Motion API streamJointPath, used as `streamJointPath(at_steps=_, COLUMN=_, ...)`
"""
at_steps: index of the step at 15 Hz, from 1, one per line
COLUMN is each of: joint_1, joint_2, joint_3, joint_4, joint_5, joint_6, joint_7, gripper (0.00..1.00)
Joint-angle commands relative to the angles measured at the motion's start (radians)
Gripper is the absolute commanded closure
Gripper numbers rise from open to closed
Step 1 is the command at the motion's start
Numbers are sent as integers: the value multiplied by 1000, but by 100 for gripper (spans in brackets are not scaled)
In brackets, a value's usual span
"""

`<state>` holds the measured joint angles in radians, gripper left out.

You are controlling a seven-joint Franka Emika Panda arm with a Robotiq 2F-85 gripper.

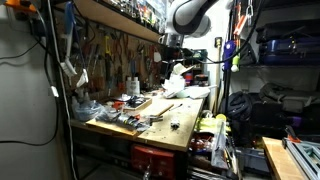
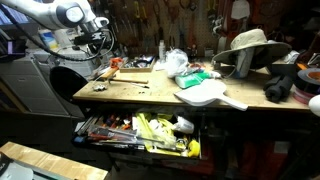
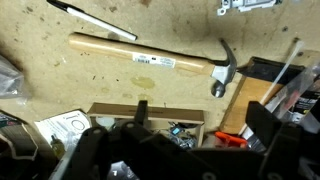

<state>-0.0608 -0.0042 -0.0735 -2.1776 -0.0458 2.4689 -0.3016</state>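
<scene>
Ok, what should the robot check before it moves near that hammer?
1. Gripper open: ok.
2. Hammer lying flat, nothing on it: ok.
3. Hammer between the jaws: not ok, it lies beyond them.
4. Space under the gripper free: not ok, a box of small parts sits there.
5. Height above the workbench: ok, well clear of it.

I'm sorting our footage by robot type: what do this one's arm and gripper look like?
The arm has rounded white shells with dark rings at the joints, as both exterior views show. The gripper is black throughout: a bulky body ending in two narrow fingers. Black cables run along the arm; no markings can be made out at this picture size.
</scene>
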Motion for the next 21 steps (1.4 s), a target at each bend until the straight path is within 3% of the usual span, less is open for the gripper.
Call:
streamJointPath(at_steps=1, joint_1=-1, joint_2=-1, joint_3=4, joint_4=1, joint_5=-1, joint_6=-2, joint_7=2, gripper=0)
streamJointPath(at_steps=5, joint_1=-15, joint_2=106, joint_3=-10, joint_4=109, joint_5=-115, joint_6=-30, joint_7=33, gripper=0)
streamJointPath(at_steps=8, joint_1=-28, joint_2=240, joint_3=-23, joint_4=245, joint_5=-189, joint_6=-79, joint_7=-39, gripper=0)
streamJointPath(at_steps=14, joint_1=-135, joint_2=523, joint_3=45, joint_4=600, joint_5=-98, joint_6=-150, joint_7=-438, gripper=0)
streamJointPath(at_steps=18, joint_1=-176, joint_2=655, joint_3=75, joint_4=828, joint_5=-76, joint_6=-237, joint_7=-587, gripper=0)
streamJointPath(at_steps=20, joint_1=-180, joint_2=707, joint_3=73, joint_4=926, joint_5=-58, joint_6=-289, joint_7=-593, gripper=0)
streamJointPath(at_steps=21, joint_1=-159, joint_2=631, joint_3=53, joint_4=801, joint_5=-87, joint_6=-228, joint_7=-553, gripper=0)
